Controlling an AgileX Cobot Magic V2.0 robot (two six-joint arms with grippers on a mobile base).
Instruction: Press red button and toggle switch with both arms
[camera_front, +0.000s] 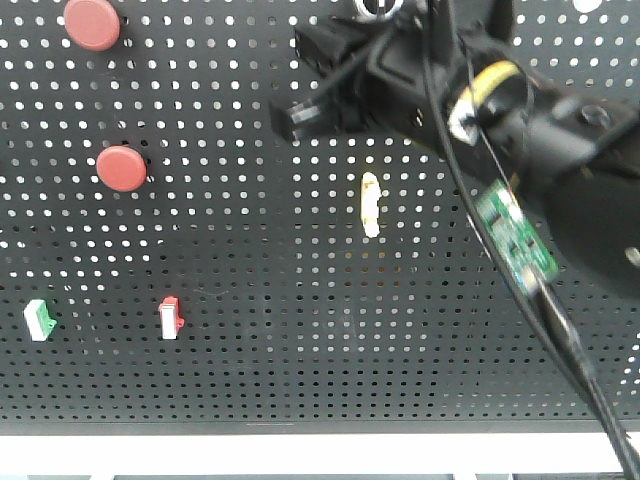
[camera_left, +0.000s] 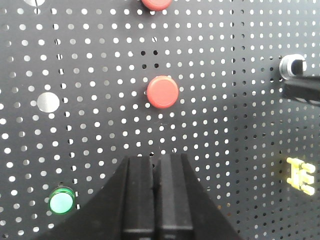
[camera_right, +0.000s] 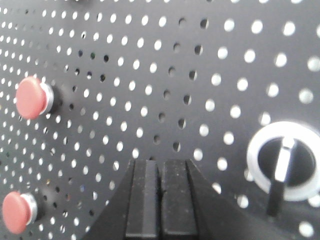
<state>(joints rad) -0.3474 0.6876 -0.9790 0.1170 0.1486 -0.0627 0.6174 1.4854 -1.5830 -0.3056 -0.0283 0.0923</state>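
Note:
A black pegboard panel (camera_front: 250, 250) carries two red buttons, an upper one (camera_front: 92, 22) and a lower one (camera_front: 121, 168). In the left wrist view my left gripper (camera_left: 156, 161) is shut and empty, just below one red button (camera_left: 162, 92) and apart from it. A second red button (camera_left: 156, 4) sits at the top edge. My right arm (camera_front: 520, 130) reaches in from the upper right. Its gripper (camera_right: 160, 164) is shut and empty, left of a rotary switch with a white ring (camera_right: 284, 167). Both red buttons (camera_right: 31, 97) (camera_right: 16, 212) lie far to its left.
A green rocker switch (camera_front: 40, 320) and a red rocker switch (camera_front: 169, 318) sit low on the panel. A pale yellow part (camera_front: 371, 204) is at its middle. The left wrist view shows a lit green button (camera_left: 61, 201), a silver disc (camera_left: 48, 102) and a yellow connector (camera_left: 301, 176).

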